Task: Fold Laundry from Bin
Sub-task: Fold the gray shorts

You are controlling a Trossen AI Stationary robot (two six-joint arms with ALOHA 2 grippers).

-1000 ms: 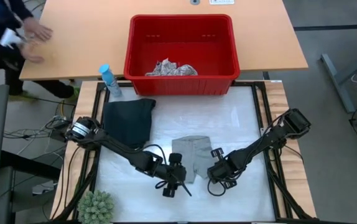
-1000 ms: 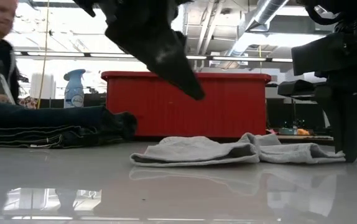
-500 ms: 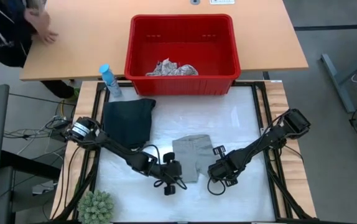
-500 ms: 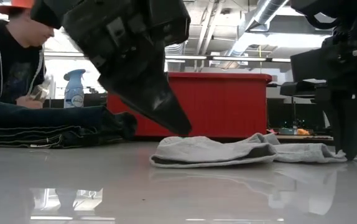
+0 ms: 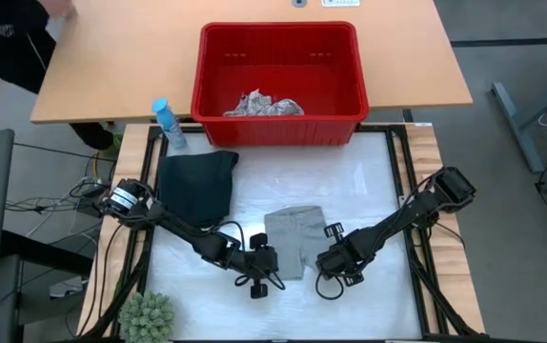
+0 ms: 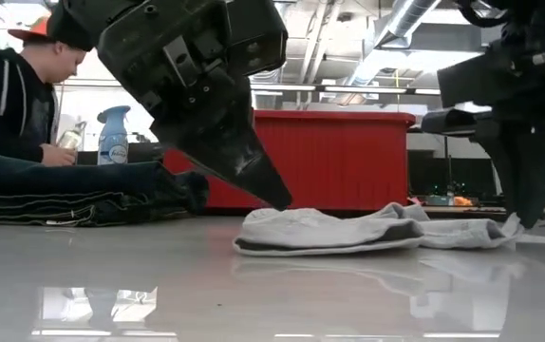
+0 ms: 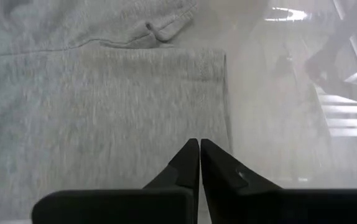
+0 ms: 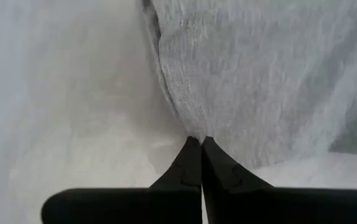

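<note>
Glossy white worktop point(image 5: 369, 191), grey cloth point(image 5: 291, 240) lying flat between both claws, left claw point(image 5: 272, 282) just snapped shut on its near-left corner, right claw point(image 5: 329, 283) pinching the opposite corner, so ready to lift and fold.

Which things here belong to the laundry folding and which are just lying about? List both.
Job:
grey cloth, pinched at its near corners by the left gripper and right gripper
dark trousers, folded
leaf-print cloth in the red bin

Lying about:
spray bottle
plant
</note>
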